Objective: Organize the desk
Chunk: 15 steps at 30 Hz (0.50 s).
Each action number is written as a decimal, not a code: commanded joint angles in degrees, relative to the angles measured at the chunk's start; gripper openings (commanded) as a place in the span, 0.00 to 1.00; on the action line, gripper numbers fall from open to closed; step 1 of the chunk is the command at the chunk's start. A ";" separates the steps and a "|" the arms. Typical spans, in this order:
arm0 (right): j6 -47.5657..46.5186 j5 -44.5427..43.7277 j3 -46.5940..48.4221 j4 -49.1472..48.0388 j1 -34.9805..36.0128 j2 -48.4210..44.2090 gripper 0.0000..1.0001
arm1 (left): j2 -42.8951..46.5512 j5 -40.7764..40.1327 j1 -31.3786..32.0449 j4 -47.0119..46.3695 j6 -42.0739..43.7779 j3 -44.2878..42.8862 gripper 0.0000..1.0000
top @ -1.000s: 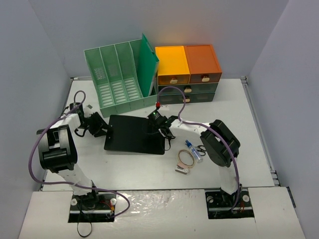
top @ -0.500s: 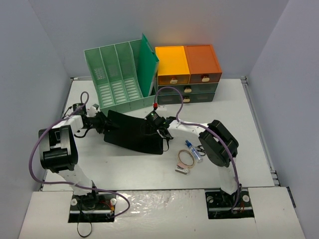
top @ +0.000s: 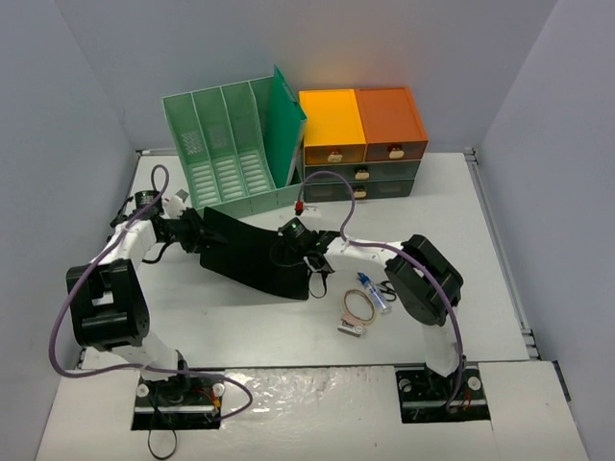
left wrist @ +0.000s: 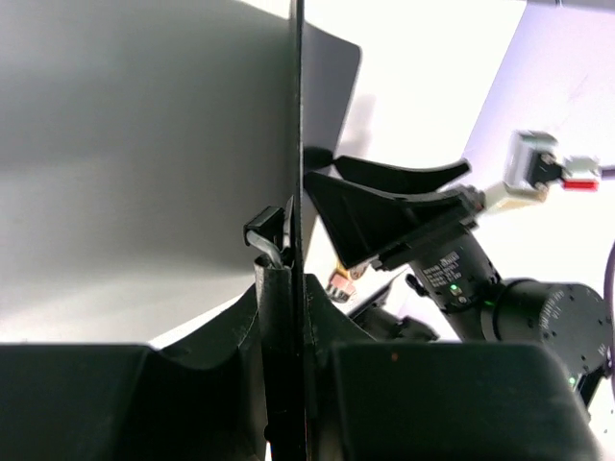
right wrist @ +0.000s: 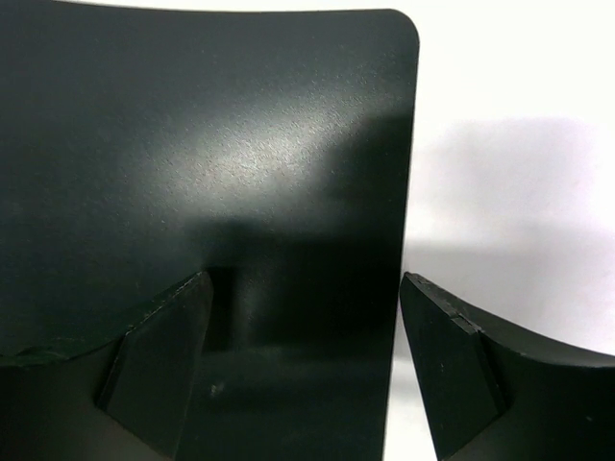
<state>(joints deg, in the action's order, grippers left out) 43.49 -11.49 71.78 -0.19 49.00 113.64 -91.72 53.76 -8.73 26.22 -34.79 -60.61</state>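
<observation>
Sheet's coming up: the left claw (left wrist: 286,252) just clamped the black sheet (top: 252,257) and started peeling it off

A second ago that sheet lay flat on the tabletop (top: 240,327). Now the left claw is pressed tight on its left edge and the sheet bows, left side raised. The right claw (top: 309,261) sits spread wide, straddling the sheet's right edge and pinching nothing. My guess is the sheet's headed for the green file rack (top: 231,144) just behind it, so one item is nearly sorted. The tabletop itself is a matte off-white slab under both arms with metal rails at the edges. A tape ring (top: 358,307) and pen (top: 373,291) lie loose near the right arm.
</observation>
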 commanded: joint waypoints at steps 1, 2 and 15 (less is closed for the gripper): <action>5.43 4.65 -7.71 9.90 2.94 -3.17 0.78 | 9.93 -2.82 1.69 7.59 5.67 -7.82 0.00; 6.10 3.33 -8.40 10.01 2.94 -5.54 0.79 | 11.78 -4.35 1.84 8.12 6.34 -8.37 0.00; 5.22 -2.94 -8.74 17.53 3.58 -14.85 0.81 | 26.63 -17.11 6.97 -0.28 2.14 -12.60 0.00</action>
<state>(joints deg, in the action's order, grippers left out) 48.59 -11.57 61.82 12.83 51.84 102.74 -68.35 40.58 -5.22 31.78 -30.49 -67.27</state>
